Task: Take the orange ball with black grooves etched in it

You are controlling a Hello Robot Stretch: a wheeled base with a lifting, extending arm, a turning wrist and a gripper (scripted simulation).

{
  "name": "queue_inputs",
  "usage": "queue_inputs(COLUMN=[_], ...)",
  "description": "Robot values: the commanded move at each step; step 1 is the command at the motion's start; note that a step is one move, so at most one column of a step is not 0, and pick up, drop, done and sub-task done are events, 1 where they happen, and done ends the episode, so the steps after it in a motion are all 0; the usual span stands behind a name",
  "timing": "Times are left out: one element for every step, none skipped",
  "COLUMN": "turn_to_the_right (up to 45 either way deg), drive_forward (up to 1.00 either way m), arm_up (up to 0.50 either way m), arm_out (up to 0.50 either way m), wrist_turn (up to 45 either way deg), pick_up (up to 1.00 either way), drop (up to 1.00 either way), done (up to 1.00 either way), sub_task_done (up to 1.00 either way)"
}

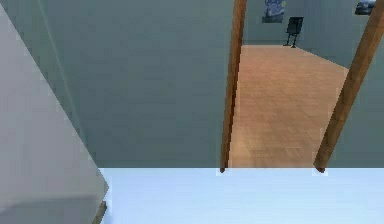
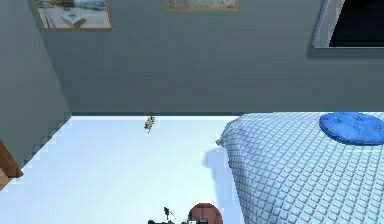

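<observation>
An orange-brown ball with dark lines (image 2: pixel 203 214) shows at the bottom edge of the arm side view, over the pale floor. Just left of it are thin dark parts of my gripper (image 2: pixel 168 215), cut off by the picture's bottom edge. The ball sits right beside the gripper, but I cannot tell whether the gripper holds it or whether it rests on the floor.
A bed with a quilted pale cover (image 2: pixel 300 165) and a round blue cushion (image 2: pixel 352 127) stands at the right. A small object (image 2: pixel 150 123) lies on the floor by the wall. Ahead, a wood-framed doorway (image 1: pixel 233 85) leads to a wooden floor (image 1: pixel 280 105).
</observation>
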Motion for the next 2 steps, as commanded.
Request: queue_inputs(turn_to_the_right=[0.0,0.0], drive_forward=[0.00,0.00], arm_up=[0.00,0.00], arm_out=[0.00,0.00], wrist_turn=[45.0,27.0], pick_up=[0.00,0.00], drop=[0.00,0.00], done=[0.00,0.00], sub_task_done=[0.00,0.00])
